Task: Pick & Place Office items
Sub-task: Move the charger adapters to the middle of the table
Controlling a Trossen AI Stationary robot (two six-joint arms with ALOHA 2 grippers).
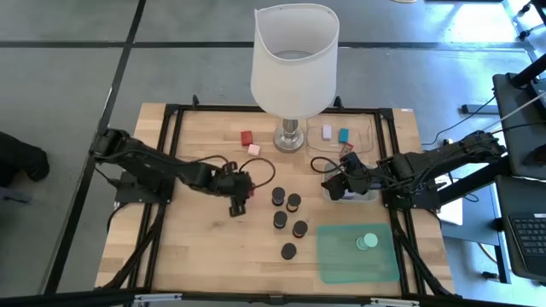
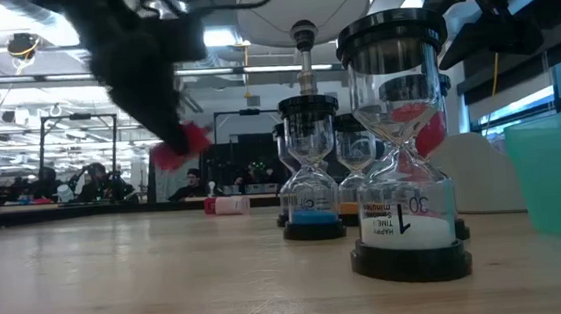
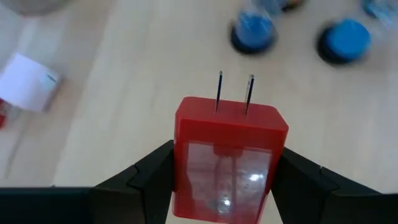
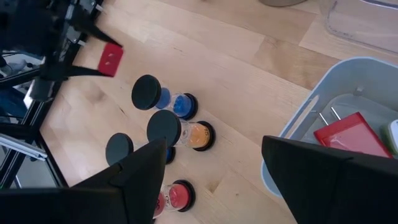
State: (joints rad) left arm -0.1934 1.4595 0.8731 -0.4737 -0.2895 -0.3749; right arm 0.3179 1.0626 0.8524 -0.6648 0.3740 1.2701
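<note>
My left gripper point(image 1: 239, 203) is shut on a red plug block point(image 3: 227, 155) with two metal prongs, left of several black-capped hourglasses point(image 1: 288, 220) standing on the table. My right gripper point(image 1: 334, 183) hangs open over a grey tray point(image 4: 323, 118) that holds another red block point(image 4: 351, 134), with nothing between its fingers. A red block point(image 1: 246, 136) and a pink block point(image 1: 253, 149) lie near the lamp's foot. A mint-green disc point(image 1: 367, 241) lies on the green mat point(image 1: 341, 256). My left gripper pinches the red plug block by its two opposite side faces point(image 3: 181, 163) between the two fingers. The fingers slant down from the table's left. The prongs point(image 3: 235, 93) point away from the gripper. The block hangs clear of the table point(image 2: 184, 144).
A large white-shaded lamp point(image 1: 294, 60) stands at the far middle. A clear tray point(image 1: 363, 128) with a white and a teal block is to its right. Bare wood lies in front of my left gripper.
</note>
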